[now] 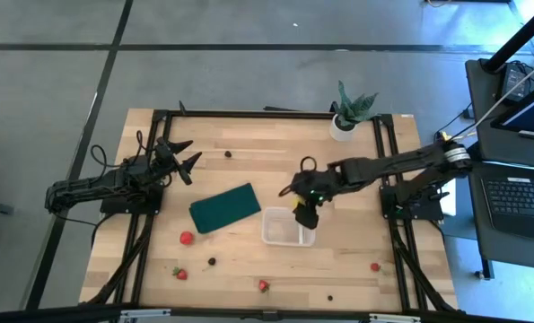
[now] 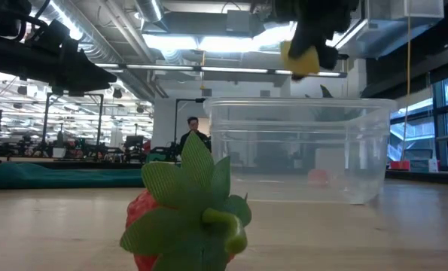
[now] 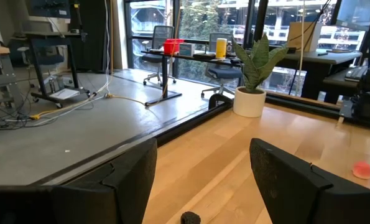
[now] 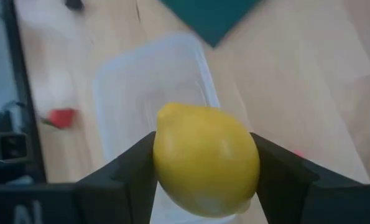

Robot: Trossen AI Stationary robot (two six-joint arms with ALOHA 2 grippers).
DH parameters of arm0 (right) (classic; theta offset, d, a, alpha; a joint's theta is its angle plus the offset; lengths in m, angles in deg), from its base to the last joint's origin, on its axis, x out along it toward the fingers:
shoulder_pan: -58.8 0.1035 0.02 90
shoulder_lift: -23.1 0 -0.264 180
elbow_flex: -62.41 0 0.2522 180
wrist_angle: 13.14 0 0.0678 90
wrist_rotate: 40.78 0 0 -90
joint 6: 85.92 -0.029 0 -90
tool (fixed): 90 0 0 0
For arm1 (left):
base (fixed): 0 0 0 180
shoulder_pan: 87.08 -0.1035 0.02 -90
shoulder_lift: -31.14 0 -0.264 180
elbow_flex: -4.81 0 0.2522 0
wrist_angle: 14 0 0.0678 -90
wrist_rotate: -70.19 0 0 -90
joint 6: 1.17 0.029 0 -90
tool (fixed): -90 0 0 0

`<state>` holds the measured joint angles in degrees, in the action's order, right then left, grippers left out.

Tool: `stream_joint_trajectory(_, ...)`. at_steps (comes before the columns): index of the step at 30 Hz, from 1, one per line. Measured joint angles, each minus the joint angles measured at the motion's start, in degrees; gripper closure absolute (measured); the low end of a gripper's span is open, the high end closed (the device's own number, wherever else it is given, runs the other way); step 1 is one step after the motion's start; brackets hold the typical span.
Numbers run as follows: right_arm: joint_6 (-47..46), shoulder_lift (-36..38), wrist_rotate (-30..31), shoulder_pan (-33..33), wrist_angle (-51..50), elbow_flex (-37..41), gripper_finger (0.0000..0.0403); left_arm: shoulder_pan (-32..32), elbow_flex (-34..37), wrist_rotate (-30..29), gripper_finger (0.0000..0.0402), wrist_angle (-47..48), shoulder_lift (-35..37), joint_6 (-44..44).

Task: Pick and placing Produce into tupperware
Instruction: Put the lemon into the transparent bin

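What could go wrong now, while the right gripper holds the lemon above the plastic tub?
1. The right gripper pinches the round lemon only at its sides, so it could slip out early.
2. In the high view the lemon hangs near the tub's far rim, so it might hit the rim or land outside.
3. The tub looks light; a bump could push it.

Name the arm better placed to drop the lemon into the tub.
Right. The right hand already grips the lemon directly above the clear tub. The left hand hangs open, across the green pad.
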<state>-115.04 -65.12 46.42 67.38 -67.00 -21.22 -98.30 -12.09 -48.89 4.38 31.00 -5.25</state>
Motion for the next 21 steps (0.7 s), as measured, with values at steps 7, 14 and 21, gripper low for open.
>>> stream_joint_trajectory(7,2.8,-6.2,-3.5,1.1,0.0,0.0,0.0181,0.0,0.0,0.0,0.0152,0.0,0.0,0.0)
stream_joint_trajectory(14,5.2,-9.6,-6.0,1.6,0.1,0.1,0.0176,0.0,0.0,0.0,0.0152,0.0,0.0,0.0)
stream_joint_trajectory(21,5.7,-10.1,-5.9,2.2,0.2,0.1,0.0148,0.0,0.0,0.0,0.0152,0.0,0.0,0.0)
